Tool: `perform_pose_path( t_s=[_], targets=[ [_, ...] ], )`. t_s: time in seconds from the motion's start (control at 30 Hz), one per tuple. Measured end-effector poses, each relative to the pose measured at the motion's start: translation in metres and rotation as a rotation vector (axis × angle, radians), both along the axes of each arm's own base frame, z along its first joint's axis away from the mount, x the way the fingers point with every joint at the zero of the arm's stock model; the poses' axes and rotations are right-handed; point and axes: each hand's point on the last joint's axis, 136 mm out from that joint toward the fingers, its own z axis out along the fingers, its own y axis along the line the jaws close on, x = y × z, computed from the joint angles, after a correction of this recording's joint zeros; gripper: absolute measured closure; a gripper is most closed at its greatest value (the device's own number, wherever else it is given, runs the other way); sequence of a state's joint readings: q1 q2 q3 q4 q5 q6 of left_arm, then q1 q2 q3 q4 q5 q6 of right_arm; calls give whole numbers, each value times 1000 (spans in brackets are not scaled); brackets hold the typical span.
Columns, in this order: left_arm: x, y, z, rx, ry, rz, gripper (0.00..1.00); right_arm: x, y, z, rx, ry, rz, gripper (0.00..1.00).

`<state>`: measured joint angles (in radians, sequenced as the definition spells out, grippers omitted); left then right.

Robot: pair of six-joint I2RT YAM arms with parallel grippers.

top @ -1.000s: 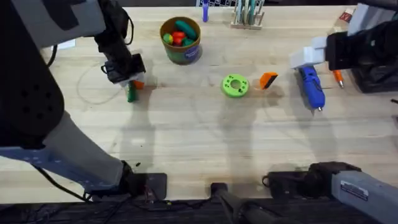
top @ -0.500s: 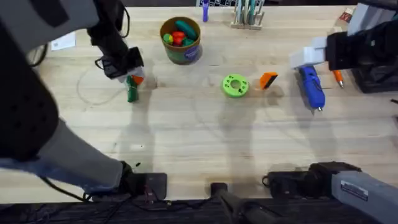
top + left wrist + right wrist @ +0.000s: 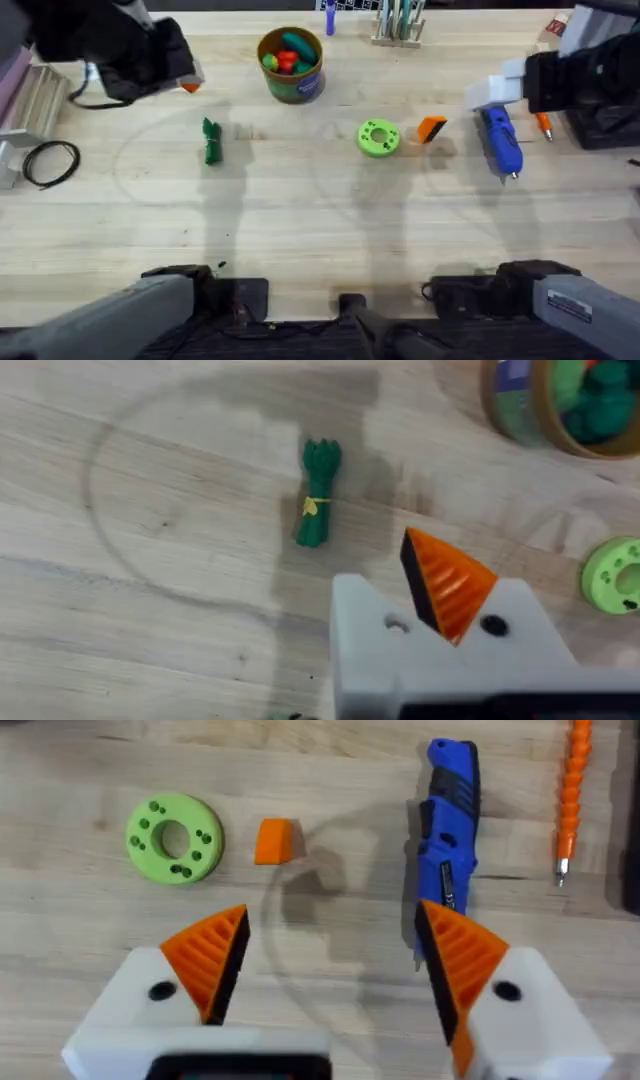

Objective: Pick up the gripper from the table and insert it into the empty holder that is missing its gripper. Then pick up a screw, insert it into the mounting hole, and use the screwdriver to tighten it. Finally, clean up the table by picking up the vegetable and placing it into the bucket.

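The loose orange gripper point(image 3: 431, 129) point(image 3: 273, 840) lies right of centre, beside the blue screwdriver point(image 3: 500, 140) point(image 3: 450, 850). My right gripper point(image 3: 497, 92) point(image 3: 330, 960) hovers open above them, both orange pads showing. The dark green vegetable point(image 3: 210, 140) point(image 3: 318, 490) lies on the table left of the bucket point(image 3: 291, 62) point(image 3: 560, 405), which holds toy food. My left gripper point(image 3: 185, 85) point(image 3: 405, 610) is raised at the back left, shut on nothing. One of its white mounts carries an orange tip point(image 3: 450, 585); the other, the holder point(image 3: 362, 630), is bare.
A lime green disc point(image 3: 378, 137) point(image 3: 175, 837) point(image 3: 612, 572) sits at centre. A slim orange-handled tool point(image 3: 543, 125) point(image 3: 570, 800) lies right of the screwdriver. A black cable loop point(image 3: 50, 162) and a metal block point(image 3: 35, 95) sit at the far left. A tool rack point(image 3: 398, 25) stands at the back.
My left arm has risen and pulled back to the left, away from the vegetable, which stays on the table. The right arm has not moved.
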<state>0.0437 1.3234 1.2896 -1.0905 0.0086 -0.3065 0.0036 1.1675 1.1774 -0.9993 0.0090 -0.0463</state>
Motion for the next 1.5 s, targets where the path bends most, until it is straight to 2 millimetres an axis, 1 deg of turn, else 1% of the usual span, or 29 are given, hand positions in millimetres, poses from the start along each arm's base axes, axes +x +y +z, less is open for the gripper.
perform_pose_path(
  t_s=[0.1, 0.23, 0.37, 0.53, 0.57, 0.63, 0.67, 0.7, 0.73, 0.77, 0.83, 1.07, 1.17, 1.23, 1.33, 1.4, 1.5],
  targets=[
    [-9, 0, 17, 7, -51, -10, 996, 0, 0, 0, 0, 0, 0, 10],
    [-18, -1, 31, 13, -94, -16, 996, 0, 0, 0, 0, 0, 0, 10],
    [-21, -1, 37, 15, -116, -19, 996, 0, 0, 0, 0, 0, 0, 10],
    [-21, -1, 37, 16, -117, -20, 987, 0, 0, 0, 0, 0, 0, 11],
    [-21, -1, 37, 20, -117, -25, 877, 0, 0, 0, 0, 0, 0, 11],
    [-21, -1, 37, 20, -117, -25, 538, 0, 0, 0, 0, 0, 0, 10],
    [-21, -1, 37, 20, -117, -25, 395, 0, 0, 0, 0, 0, 0, 10],
    [-21, -1, 37, 20, -117, -25, 229, 0, 0, 0, 0, 0, 0, 10],
    [-21, -1, 37, 20, -117, -25, 93, 0, 0, 0, 0, 0, 0, 10],
    [-21, -1, 37, 18, -117, -25, 33, 0, 0, 0, 0, 0, 0, 10],
    [-21, -1, 37, 18, -117, -26, 17, 0, 0, 0, 0, 0, 0, 10],
    [-19, -1, 39, 27, -130, -40, 15, 0, 0, 0, 0, 0, 0, 10],
    [-21, -1, 45, 40, -149, -62, 15, 0, 0, 0, 0, 0, 0, 10],
    [-22, -1, 56, 51, -185, -76, 15, 0, 0, 0, 0, 0, 0, 9],
    [-28, -2, 80, 70, -265, -97, 16, 0, 0, 0, 0, 0, 0, 10],
    [-35, -4, 96, 72, -319, -110, 15, 0, 0, 0, 0, 0, 0, 10],
    [-51, -6, 108, 74, -359, -123, 15, 0, 0, 0, 0, 0, 0, 10]
  ],
)
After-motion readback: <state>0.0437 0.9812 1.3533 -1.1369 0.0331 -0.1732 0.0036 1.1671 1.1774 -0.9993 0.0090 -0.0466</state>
